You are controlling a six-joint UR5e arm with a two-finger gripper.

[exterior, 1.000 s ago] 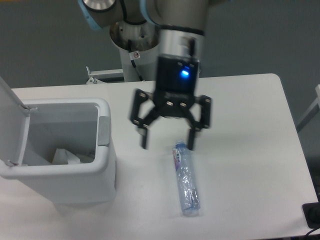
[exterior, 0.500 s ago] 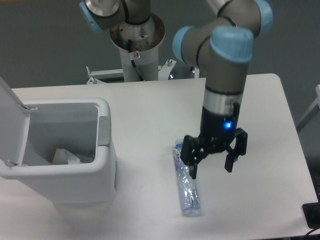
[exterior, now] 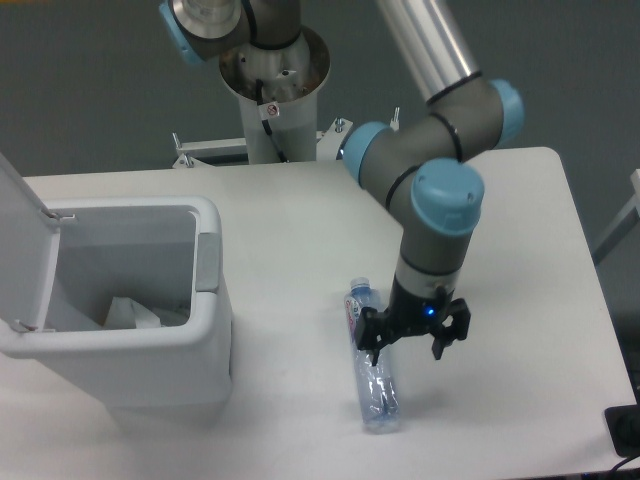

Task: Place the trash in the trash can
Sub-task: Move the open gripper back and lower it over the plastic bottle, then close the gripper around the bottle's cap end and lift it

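Near the middle of the desk (exterior: 300,230), toward its near edge, the water bottle (exterior: 372,370) lies flat, blue cap pointing far, base toward the near edge. Left of it stands the trash can (exterior: 120,380), lid swung open; a whitish plastic bag (exterior: 135,314) shows inside. Judgement: one of two items is already binned, the bottle remains, so roughly halfway.

Gripper (exterior: 410,340) hangs low over the desk, just right of the bottle's upper half. Fingers (exterior: 371,349) spread apart, holding nothing. Left finger overlaps the bottle's right side in the image, its height and exact contact unclear from this view; right finger stands off over bare desk. Bottle is therefore not between the fingers.

Left to do, as judged: shift left, lowering if needed, to straddle the bottle, close, lift, carry over the can, release.
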